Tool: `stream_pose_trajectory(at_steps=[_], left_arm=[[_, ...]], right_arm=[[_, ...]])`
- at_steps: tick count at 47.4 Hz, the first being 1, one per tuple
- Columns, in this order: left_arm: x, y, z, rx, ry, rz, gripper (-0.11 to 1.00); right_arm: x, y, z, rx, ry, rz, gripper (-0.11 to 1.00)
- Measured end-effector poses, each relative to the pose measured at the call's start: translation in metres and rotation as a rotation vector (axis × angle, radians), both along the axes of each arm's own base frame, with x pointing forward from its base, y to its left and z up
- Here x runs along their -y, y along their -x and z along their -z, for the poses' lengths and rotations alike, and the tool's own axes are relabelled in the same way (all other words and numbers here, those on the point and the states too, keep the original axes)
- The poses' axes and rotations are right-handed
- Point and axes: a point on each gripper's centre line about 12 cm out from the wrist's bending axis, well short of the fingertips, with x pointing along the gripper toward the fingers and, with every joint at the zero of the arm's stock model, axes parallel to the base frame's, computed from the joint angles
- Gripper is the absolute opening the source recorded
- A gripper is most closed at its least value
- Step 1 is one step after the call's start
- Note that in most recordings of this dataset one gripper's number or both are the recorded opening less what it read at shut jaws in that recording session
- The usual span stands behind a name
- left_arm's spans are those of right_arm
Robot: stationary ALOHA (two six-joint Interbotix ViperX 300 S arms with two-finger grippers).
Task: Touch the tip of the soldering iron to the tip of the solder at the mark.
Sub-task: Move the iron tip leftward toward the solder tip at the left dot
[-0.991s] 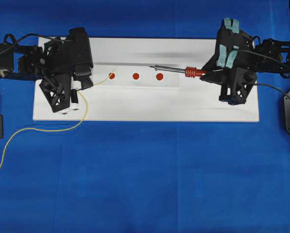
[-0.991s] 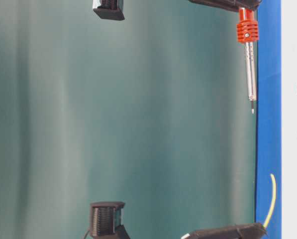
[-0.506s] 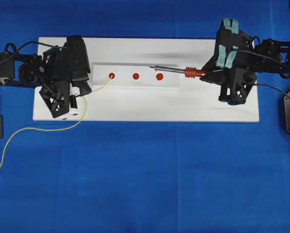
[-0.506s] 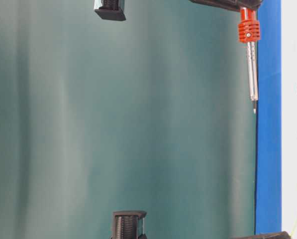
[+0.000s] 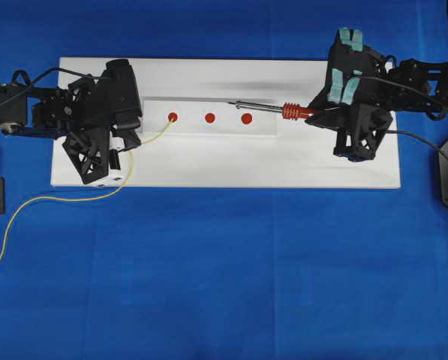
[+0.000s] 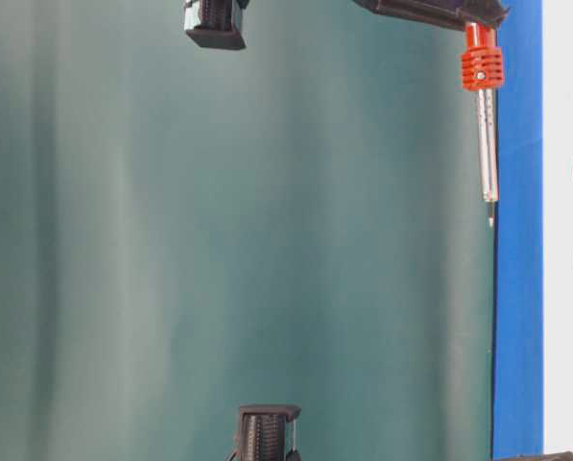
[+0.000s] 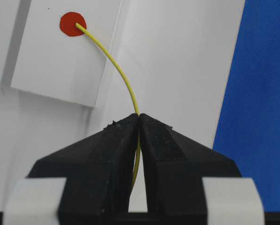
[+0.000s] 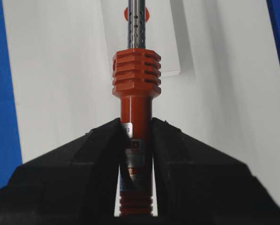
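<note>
Solder point(image 7: 122, 77) is clamped in the left gripper point(image 7: 139, 117), its tip resting on the leftmost red mark point(image 5: 172, 117); that half looks done. The soldering iron point(image 5: 272, 110) is held by its ribbed handle in the closed right gripper point(image 8: 136, 123), level above the white board point(image 5: 224, 161), its tip past the rightmost mark and well apart from the solder; bringing the tips together remains. Blue cloth covers the desk point(image 5: 231, 270); a plain green backdrop stands behind.
</note>
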Motion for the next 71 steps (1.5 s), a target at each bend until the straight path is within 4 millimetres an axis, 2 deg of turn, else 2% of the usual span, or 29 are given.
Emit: stream_pose_trajectory(at_steps=[14,37,53,71], left_arm=[[0.0,0.0,0.0,-0.002,0.0,0.0,0.01],[0.0,0.0,0.0,-0.003,0.0,0.0,0.01],[0.0,0.0,0.0,-0.003,-0.003,0.003,0.01],[0.0,0.0,0.0,-0.003,-0.001,0.001,0.01]], right_arm=[[0.005,-0.025,0.002,-0.072,-0.032,-0.021,0.06],[0.023,-0.095,0.002,-0.266,-0.032,-0.121,0.06],[0.023,-0.107,0.0,-0.28,-0.021,-0.143,0.06],[0.022,-0.113,0.013,-0.31,-0.025,-0.151,0.06]])
